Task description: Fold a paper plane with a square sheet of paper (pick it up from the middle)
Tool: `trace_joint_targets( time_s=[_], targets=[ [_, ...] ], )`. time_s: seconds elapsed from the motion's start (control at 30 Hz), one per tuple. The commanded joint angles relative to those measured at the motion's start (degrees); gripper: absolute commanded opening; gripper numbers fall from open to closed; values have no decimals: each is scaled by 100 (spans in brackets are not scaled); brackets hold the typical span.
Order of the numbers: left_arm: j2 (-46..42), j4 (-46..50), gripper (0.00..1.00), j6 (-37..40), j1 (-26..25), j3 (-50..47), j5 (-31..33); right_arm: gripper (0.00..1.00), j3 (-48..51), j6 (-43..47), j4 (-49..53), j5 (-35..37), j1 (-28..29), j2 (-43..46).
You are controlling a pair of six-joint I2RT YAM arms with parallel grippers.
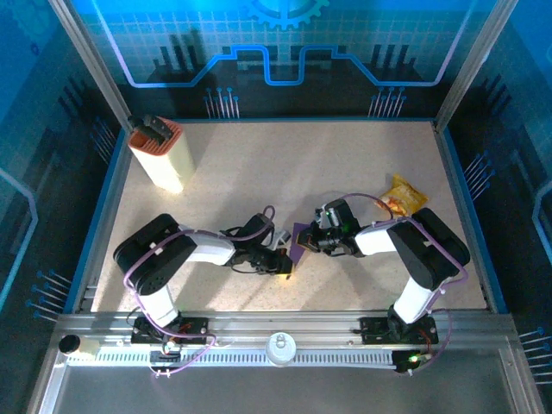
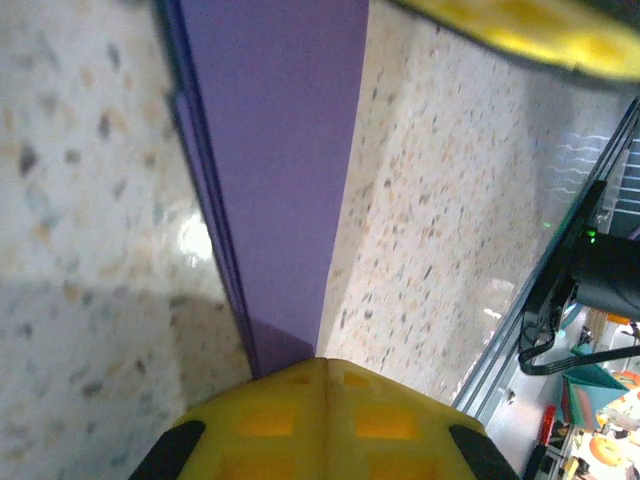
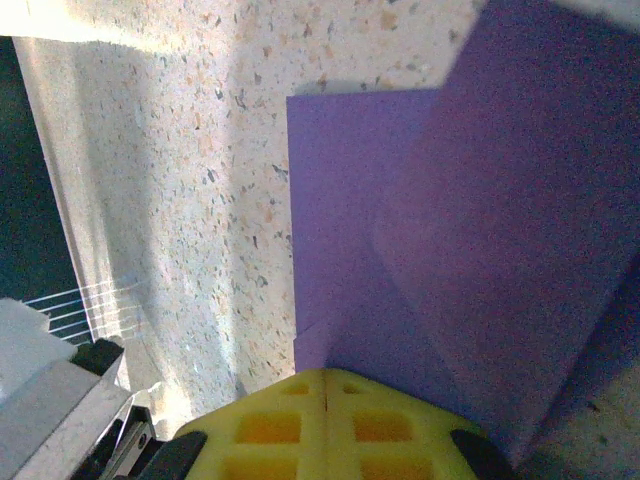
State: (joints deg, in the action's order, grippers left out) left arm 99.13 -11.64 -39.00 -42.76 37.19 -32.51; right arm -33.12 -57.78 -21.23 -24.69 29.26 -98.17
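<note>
Centrally, near the front of the speckled table (image 1: pixel 259 164), the square sheet of paper (image 1: pixel 298 245) sits between the two arms as a small purple, partly folded shape. The left gripper (image 1: pixel 283 261) reaches it from the left and the right gripper (image 1: pixel 317 240) from the right, the two tips close together. Seen from the left wrist, the paper (image 2: pixel 280 150) runs as a long purple strip with layered edges down its left side, ending at the yellow fingers of the left gripper (image 2: pixel 325 375), whose jaws are pressed together on it. Seen from the right wrist, the paper (image 3: pixel 450 200) shows a flat lower layer with a slanted flap lying over it, and the right gripper (image 3: pixel 327 385) is likewise clamped on its near corner, jaws together. Whether any part of the sheet touches the tabletop is not clear. A cream-and-orange box (image 1: pixel 159 155) stands far back on the left, and a yellow-orange snack packet (image 1: pixel 404 197) lies well apart on the right
</note>
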Motion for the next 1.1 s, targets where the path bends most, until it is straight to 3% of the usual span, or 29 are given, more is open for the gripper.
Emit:
trace_joint_targets(
  time_s=[0.0,0.27,0.5,0.83,1.07],
  targets=[
    [-158,1098,3,117,-212,-362,-78,7,157,123,805,648,19,-385],
    [-804,1214,4,165,-348,-721,-230,7,135,128,827,632,36,-361],
    [-1809,993,5,-106,-170,-501,87,7,124,83,793,605,62,-314],
    [-103,398,2,-400,155,885,173,7,82,35,692,493,78,-347],
    [557,487,2,-255,198,1369,531,8,47,-16,612,423,72,-368]
  ],
)
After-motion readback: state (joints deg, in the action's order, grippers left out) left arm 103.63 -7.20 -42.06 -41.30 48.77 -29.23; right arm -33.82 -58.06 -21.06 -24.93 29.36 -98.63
